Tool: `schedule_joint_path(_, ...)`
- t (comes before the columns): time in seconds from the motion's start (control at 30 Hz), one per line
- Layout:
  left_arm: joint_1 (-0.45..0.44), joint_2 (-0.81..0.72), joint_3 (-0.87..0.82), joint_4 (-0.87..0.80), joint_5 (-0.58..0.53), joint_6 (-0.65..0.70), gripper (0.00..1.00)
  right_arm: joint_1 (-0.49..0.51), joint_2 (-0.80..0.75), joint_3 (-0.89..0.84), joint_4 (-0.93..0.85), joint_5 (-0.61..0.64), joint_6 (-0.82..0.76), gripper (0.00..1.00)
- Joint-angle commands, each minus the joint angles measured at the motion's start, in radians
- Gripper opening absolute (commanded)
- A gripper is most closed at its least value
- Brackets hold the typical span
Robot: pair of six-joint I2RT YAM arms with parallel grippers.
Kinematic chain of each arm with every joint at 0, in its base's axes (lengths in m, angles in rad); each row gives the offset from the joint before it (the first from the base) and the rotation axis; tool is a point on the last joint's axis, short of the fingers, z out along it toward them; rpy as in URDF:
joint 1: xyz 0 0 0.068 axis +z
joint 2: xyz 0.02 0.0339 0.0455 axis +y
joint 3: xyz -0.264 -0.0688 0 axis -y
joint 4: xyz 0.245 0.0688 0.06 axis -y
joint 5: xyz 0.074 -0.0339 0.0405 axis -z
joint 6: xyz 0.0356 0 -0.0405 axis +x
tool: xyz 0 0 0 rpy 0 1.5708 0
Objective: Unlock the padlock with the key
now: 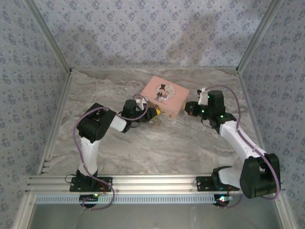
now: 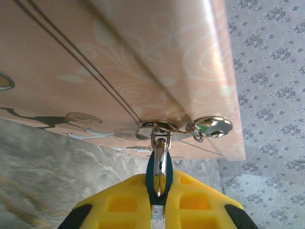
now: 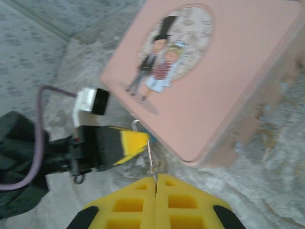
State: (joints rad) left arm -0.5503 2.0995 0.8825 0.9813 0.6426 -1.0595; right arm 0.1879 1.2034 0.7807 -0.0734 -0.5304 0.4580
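- Padlock (image 2: pixel 159 175), left wrist view: your left gripper (image 2: pixel 159 191) has its yellow fingers clamped on the small dark body. The silvery shackle runs up through the hasp (image 2: pixel 157 128) on the edge of the pink tin (image 2: pixel 143 57). A shiny round piece (image 2: pixel 214 127) sits just beside the hasp; you cannot tell what it is.
- Right wrist view: your right gripper (image 3: pixel 156 186) has its fingers pressed together on the key (image 3: pixel 150 160), a thin metal blade seen edge-on, as far as can be judged. It points towards the tin's near edge, close to the left gripper's yellow tip and apart from the padlock.
- Judged from that, you are on the approach: lock steadied, key in hand, insertion not yet done. Next, line the blade up with the keyhole. You cannot make the keyhole out here, so go slowly and hold the lock firm.
- Top view: both grippers flank the tin on a marbled grey table (image 1: pixel 157 148). Blue-patterned wallpaper (image 1: pixel 143 33) lines the walls, inside an aluminium frame (image 1: pixel 56 119).
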Motion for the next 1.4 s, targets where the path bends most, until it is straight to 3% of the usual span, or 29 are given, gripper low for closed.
schedule_joint_path(0.0,-0.030,-0.038,-0.019,0.077,-0.030,-0.060,0.00,-0.026,-0.042,-0.017,0.067,-0.250,-0.001,0.00)
schedule_joint_path(0.27,-0.043,-0.043,-0.027,0.122,-0.074,-0.135,0.00,-0.039,-0.079,0.031,0.070,-0.437,0.014,0.00)
schedule_joint_path(0.57,-0.053,-0.067,0.034,0.137,-0.078,-0.213,0.00,-0.032,-0.087,-0.049,0.078,-0.419,0.078,0.00)
schedule_joint_path(0.8,-0.053,-0.058,0.069,0.144,-0.046,-0.256,0.00,0.025,-0.048,-0.194,0.260,-0.356,0.211,0.00)
schedule_joint_path(1.1,-0.052,-0.075,0.086,0.154,-0.011,-0.299,0.00,0.082,0.134,-0.267,0.493,-0.298,0.322,0.00)
schedule_joint_path(1.37,-0.051,-0.072,0.099,0.180,0.024,-0.332,0.00,0.082,0.325,-0.207,0.635,-0.338,0.361,0.00)
